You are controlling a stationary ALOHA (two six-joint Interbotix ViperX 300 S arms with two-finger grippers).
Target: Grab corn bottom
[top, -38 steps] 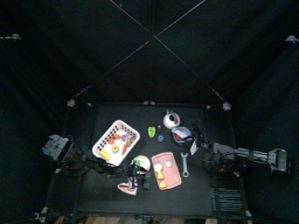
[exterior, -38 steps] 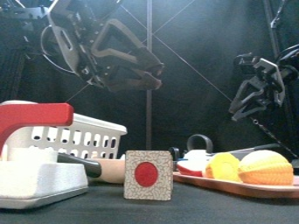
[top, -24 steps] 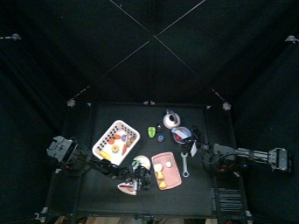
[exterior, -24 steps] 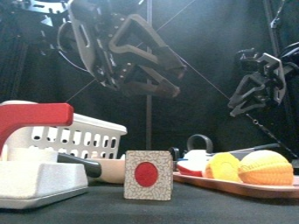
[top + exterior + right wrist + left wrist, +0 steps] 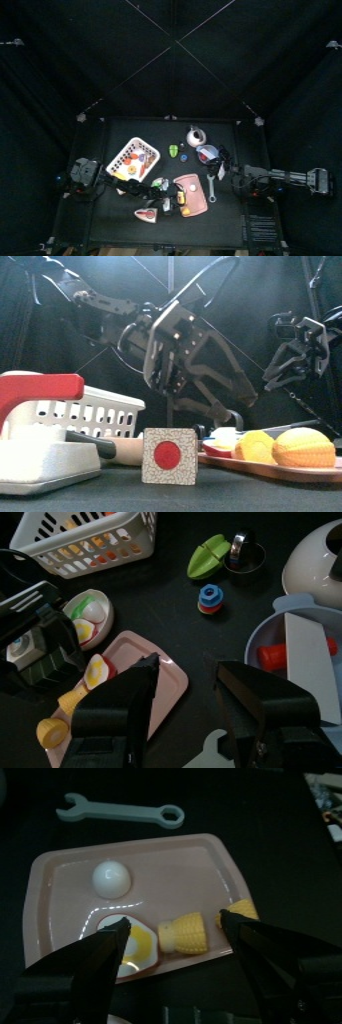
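A pink tray [image 5: 67,903] holds a white egg [image 5: 110,878] and yellow corn pieces. The stubby corn piece [image 5: 189,932] lies between the jaws of my left gripper [image 5: 174,920], which hangs open just above the tray and holds nothing. A second corn piece [image 5: 246,910] peeks out beside one jaw. In the front view the left gripper [image 5: 187,361] hangs tilted behind the corn [image 5: 255,446] on the tray. From above, the left gripper [image 5: 159,187] is at the tray's [image 5: 189,191] left edge. My right gripper [image 5: 187,680] rests open at the table's right, holding nothing.
A white basket [image 5: 131,160] stands left of the tray. A grey wrench [image 5: 120,811] lies beside the tray. A kettle [image 5: 197,136], a pot [image 5: 274,637], a green piece [image 5: 207,555] and a blue-red stacker [image 5: 211,599] sit toward the back right. A red-dotted cube [image 5: 170,456] stands at the front.
My left arm has moved a little to the right and brought its open gripper down over the tray. The right arm has not moved.
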